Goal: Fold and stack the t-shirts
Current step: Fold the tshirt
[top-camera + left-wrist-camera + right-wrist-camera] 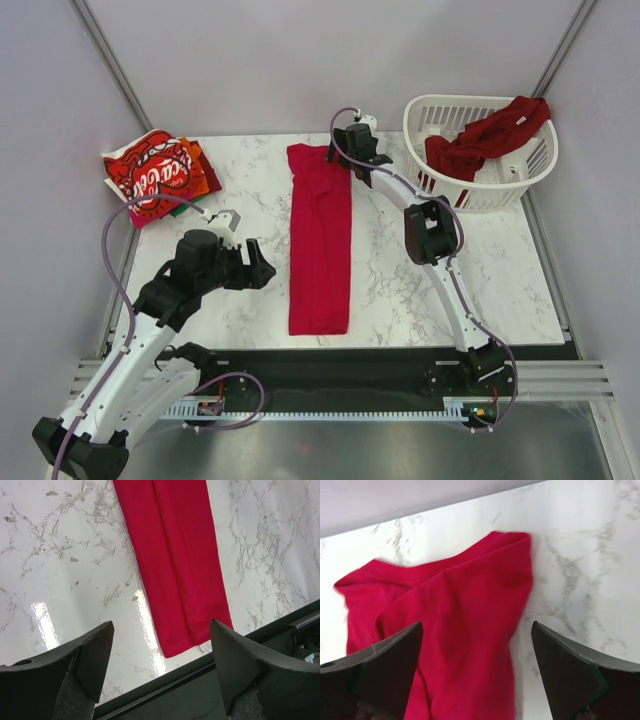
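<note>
**Left end effector** (161,630): jaws wide open, holding nothing. The bright red t-shirt (320,240), folded into a long narrow strip, lies flat on the marble surface (420,290). Its near end is just ahead of the open fingers, close to the surface's near edge.

**Right end effector** (477,627): jaws wide open, holding nothing (contact with the cloth cannot be confirmed). The strip's far end, slightly rumpled, lies directly below and between its fingers.

**Other items:**
- Coca-Cola t-shirt (150,178): on top of a stack at the far-left corner, beyond the left end effector.
- Dark red t-shirt (490,135): draped in the white laundry basket (440,105), to the right of the right end effector.
</note>
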